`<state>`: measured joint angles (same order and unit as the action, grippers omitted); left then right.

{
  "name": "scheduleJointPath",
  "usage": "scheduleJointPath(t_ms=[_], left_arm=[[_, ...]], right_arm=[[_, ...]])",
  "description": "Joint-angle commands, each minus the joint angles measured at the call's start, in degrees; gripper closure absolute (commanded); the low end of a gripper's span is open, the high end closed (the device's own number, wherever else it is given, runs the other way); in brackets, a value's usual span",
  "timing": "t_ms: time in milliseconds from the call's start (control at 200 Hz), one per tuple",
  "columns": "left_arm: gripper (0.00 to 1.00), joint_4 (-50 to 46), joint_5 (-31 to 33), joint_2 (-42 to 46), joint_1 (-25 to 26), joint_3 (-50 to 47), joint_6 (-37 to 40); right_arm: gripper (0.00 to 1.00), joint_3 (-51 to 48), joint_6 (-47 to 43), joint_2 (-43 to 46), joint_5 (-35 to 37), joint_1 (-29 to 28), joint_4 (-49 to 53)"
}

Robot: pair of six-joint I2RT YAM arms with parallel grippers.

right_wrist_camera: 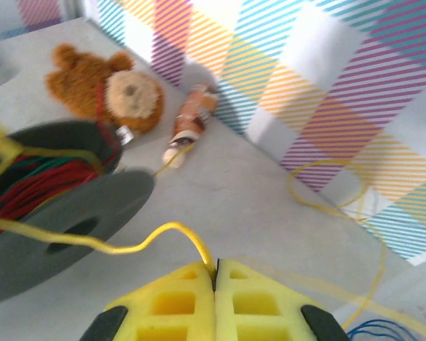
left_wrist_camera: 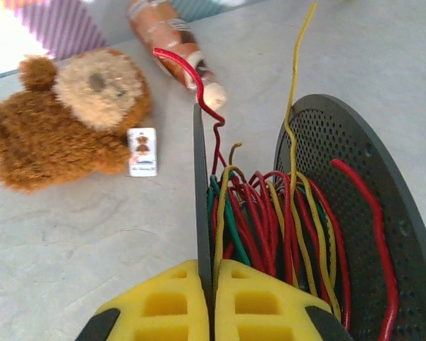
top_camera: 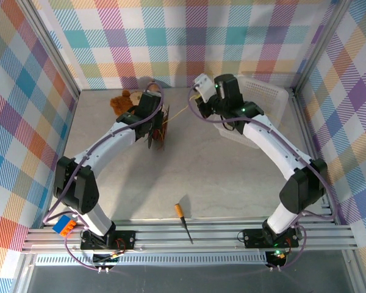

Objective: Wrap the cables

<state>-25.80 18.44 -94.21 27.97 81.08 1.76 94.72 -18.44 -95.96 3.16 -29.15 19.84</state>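
Observation:
A dark grey spool (top_camera: 157,128) is held up off the table at the back left, wound with red, green and yellow cables (left_wrist_camera: 291,220). My left gripper (left_wrist_camera: 211,266) is shut on one thin flange (left_wrist_camera: 198,177) of the spool. A thin yellow cable (left_wrist_camera: 296,78) leaves the spool and runs across to my right gripper (right_wrist_camera: 214,268), which is shut on this cable (right_wrist_camera: 128,245). The same strand (top_camera: 180,112) spans the gap between my left gripper (top_camera: 152,113) and my right gripper (top_camera: 198,104). More of the yellow cable lies in a loose loop (right_wrist_camera: 319,202) by the back wall.
A brown teddy bear (top_camera: 123,101) and an orange-brown tube (left_wrist_camera: 177,46) lie at the back left, close behind the spool. A white basket (top_camera: 265,97) sits at the back right. A screwdriver (top_camera: 183,220) lies near the front rail. Blue wire (right_wrist_camera: 383,330) shows by the basket.

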Motion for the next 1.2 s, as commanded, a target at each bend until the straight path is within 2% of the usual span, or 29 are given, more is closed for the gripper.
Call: scheduleJointPath(t_ms=[0,100,285,440,550,805,1000,1120,1195], left_arm=[[1.00,-2.06,-8.38,4.11,1.95,-0.48,4.98],[1.00,-2.03,-15.12,6.79,2.25,-0.87,4.84],[1.00,-1.66,-24.48,11.80,2.35,-1.53,3.66],[1.00,0.01,-28.98,15.61,2.12,-2.28,1.36],[1.00,1.45,-32.30,18.31,0.17,-2.39,-2.40],[1.00,9.35,-38.45,23.07,-8.98,-3.65,-18.23],[1.00,24.58,-46.50,24.72,-20.58,-7.71,-36.08],[1.00,33.66,-48.77,23.87,-25.72,-9.92,-46.44],[1.00,36.96,-48.03,22.77,-27.63,-10.59,-50.57]], right_arm=[[1.00,8.28,2.67,-2.89,3.55,2.95,-3.29],[1.00,14.37,3.00,-7.31,2.79,5.39,-0.49],[1.00,24.23,4.63,-15.03,-2.79,9.08,7.04],[1.00,26.38,5.53,-19.50,-4.91,10.22,11.10],[1.00,26.49,6.59,-22.05,-5.19,11.16,14.16],[1.00,19.71,9.04,-21.07,-10.85,11.66,14.94],[1.00,11.22,10.39,-17.81,-16.44,11.70,12.07],[1.00,6.01,11.12,-15.93,-19.51,11.33,10.04],[1.00,1.42,11.49,-13.96,-21.08,10.59,7.32]])
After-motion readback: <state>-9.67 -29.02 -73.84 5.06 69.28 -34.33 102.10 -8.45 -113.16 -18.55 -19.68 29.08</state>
